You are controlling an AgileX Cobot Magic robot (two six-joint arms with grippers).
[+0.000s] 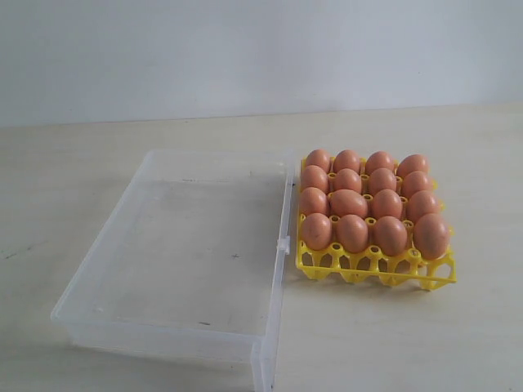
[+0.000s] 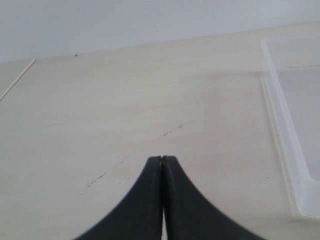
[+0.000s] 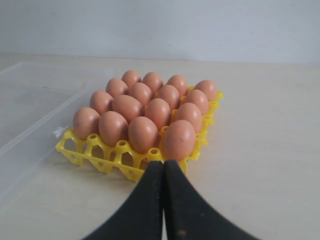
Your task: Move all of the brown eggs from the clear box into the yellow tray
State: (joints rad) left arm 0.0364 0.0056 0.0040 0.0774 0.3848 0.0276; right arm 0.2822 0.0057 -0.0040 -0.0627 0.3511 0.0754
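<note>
**Looks done: every egg sits in the tray**

Exterior: the clear box [image 1: 196, 253] holds no eggs. The brown eggs [image 1: 368, 204] fill all sixteen cups of the yellow tray [image 1: 372, 273], which is just beside the box; one egg lies tilted. No arms show.

Left wrist: left gripper [image 2: 162, 160] clenched on nothing, over the bare table [image 2: 100, 125] near the box wall.

Right wrist: right gripper [image 3: 163, 164] clenched, empty, near the full tray.

Nothing seems left to move.
</note>
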